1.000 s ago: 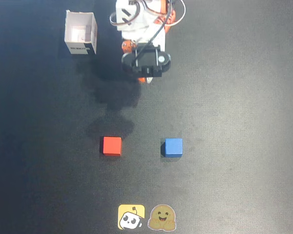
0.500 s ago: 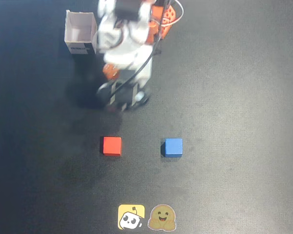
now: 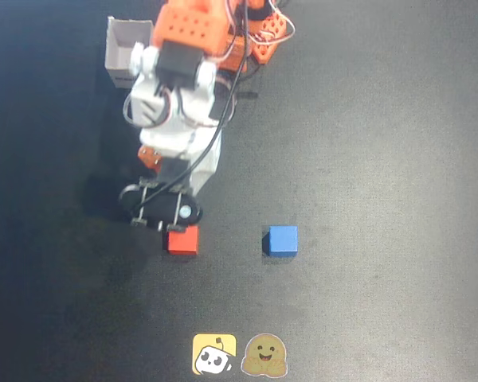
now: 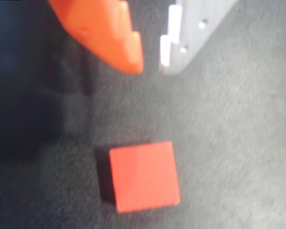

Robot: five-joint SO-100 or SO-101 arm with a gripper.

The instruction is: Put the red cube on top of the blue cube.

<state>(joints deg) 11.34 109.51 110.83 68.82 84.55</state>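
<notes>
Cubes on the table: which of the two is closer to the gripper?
The red cube. The gripper hangs just above it, and the wrist view shows only this cube; the blue cube sits apart, further right in the overhead view.

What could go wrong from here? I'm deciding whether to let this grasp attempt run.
The gripper shows only a narrow gap, and the red cube looks wider; descending like this could knock it away rather than straddle it. The fingers also sit offset from the cube in the wrist view. The blue cube stands apart, so stacking needs an accurate carry.
</notes>
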